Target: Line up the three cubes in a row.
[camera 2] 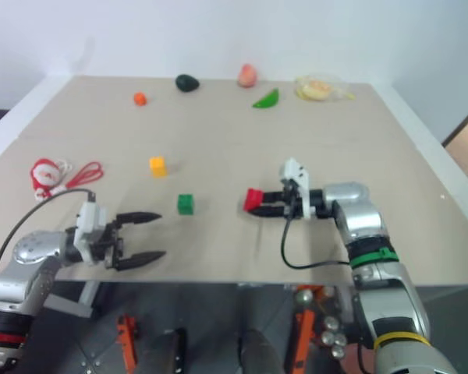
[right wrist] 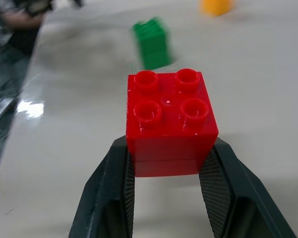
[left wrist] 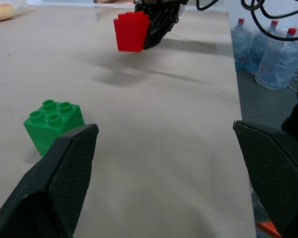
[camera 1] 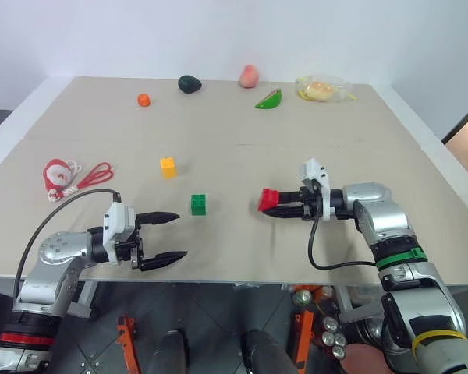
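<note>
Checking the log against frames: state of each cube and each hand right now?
red cube: gripped by the right hand, lifted off the table, studs facing the wrist camera
green cube: on the table, free, studs up
yellow cube: on the table, free
left hand: open, empty, beside the green cube
right hand: shut on the red cube

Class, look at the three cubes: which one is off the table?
The red cube, gripped in the right pincer and lifted. The green cube and yellow cube rest on the table.
</note>
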You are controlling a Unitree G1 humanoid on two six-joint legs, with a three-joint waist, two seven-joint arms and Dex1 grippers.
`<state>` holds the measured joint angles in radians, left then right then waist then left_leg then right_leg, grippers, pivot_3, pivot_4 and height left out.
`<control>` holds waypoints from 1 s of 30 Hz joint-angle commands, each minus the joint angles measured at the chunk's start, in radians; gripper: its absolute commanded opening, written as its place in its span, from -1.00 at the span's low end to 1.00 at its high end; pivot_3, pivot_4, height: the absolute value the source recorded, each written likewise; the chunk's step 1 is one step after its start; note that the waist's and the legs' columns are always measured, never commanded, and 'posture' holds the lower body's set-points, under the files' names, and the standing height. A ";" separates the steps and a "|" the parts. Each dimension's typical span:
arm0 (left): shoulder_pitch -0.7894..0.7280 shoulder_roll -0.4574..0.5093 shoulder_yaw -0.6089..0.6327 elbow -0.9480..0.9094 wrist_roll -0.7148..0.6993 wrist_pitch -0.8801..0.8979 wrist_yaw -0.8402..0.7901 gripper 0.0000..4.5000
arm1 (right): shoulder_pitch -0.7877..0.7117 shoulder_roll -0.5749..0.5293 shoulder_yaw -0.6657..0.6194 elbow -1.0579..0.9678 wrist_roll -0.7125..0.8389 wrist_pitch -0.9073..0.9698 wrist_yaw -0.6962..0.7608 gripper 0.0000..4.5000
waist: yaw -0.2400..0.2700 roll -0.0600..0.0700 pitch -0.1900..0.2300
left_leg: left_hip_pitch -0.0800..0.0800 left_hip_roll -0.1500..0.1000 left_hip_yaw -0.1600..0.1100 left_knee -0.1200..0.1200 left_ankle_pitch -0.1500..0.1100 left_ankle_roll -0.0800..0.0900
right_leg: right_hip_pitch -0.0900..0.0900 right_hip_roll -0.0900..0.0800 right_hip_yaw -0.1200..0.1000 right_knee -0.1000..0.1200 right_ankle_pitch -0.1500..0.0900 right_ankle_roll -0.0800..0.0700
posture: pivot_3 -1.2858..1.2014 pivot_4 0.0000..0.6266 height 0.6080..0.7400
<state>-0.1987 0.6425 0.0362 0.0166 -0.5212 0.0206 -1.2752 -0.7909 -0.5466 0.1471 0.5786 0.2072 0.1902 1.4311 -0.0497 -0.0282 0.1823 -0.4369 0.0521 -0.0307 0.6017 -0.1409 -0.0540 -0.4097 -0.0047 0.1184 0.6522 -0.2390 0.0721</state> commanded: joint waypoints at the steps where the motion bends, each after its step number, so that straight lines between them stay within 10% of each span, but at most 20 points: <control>1: 0.028 0.020 0.044 -0.068 -0.017 -0.019 -0.009 1.00 | -0.046 0.009 0.023 0.048 -0.034 -0.082 0.033 -0.45 | 0.000 0.000 0.000 | 0.000 0.000 0.000 0.000 0.000 0.000 | 0.000 0.000 0.000 0.000 0.000 0.000 | 0.03 -0.52 1.00; 30: 0.106 0.026 0.041 -0.188 -0.016 0.014 0.046 1.00 | 0.135 0.009 0.037 -0.123 -0.072 -0.169 -0.081 -0.45 | 0.001 0.000 0.000 | 0.000 0.000 0.000 0.000 0.000 0.000 | 0.000 0.000 -0.001 0.000 -0.001 -0.001 | 0.03 -0.52 1.00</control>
<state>-0.0845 0.6655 0.0731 -0.1364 -0.5297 0.0336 -1.2286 -0.6608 -0.5228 0.1974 0.4937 0.1216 0.0199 1.3485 -0.0488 -0.0281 0.1824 -0.4371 0.0525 -0.0308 0.6012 -0.1409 -0.0541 -0.4102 -0.0048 0.1177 0.6524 -0.2396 0.0708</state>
